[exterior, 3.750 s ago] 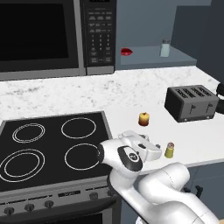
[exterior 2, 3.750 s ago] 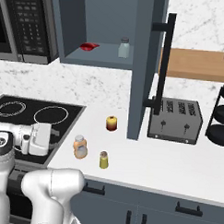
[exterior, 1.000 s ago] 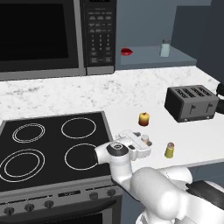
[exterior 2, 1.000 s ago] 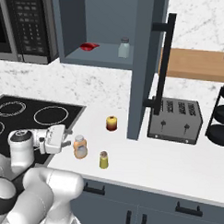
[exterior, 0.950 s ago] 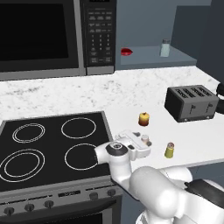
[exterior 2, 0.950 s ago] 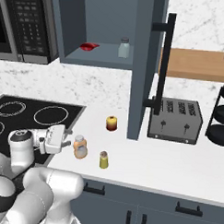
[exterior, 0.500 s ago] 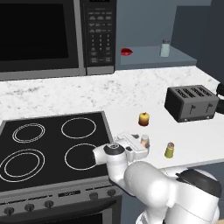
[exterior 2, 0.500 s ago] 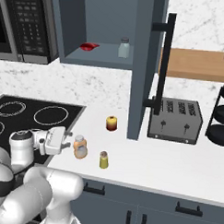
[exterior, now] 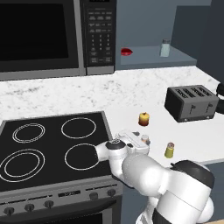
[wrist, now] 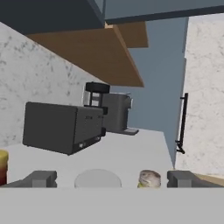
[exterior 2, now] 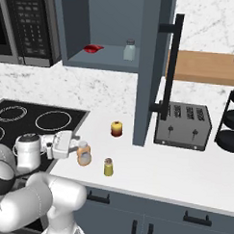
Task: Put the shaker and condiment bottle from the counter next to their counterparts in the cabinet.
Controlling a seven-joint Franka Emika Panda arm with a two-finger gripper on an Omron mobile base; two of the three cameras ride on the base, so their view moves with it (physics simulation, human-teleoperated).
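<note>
The hand point(exterior 2: 75, 147) stands wide open, level with the condiment bottle point(exterior 2: 83, 153), which stands upright near the counter's point(exterior 2: 150, 173) front edge, just beside the stove. In the hand view the bottle's pale cap point(wrist: 97, 179) sits between the two fingertips point(wrist: 40, 179), so the bottle lies straight ahead, long axis vertical. The shaker point(exterior 2: 108, 167) stands just beyond, toward the front edge.

— What's along the far wall?
— A black microwave point(exterior: 57, 35) at left over a black stove point(exterior: 48, 148).
— And right?
— A dark toaster point(exterior 2: 182, 125), a wooden shelf point(exterior 2: 203, 67), marble backsplash point(exterior 2: 210, 22).
</note>
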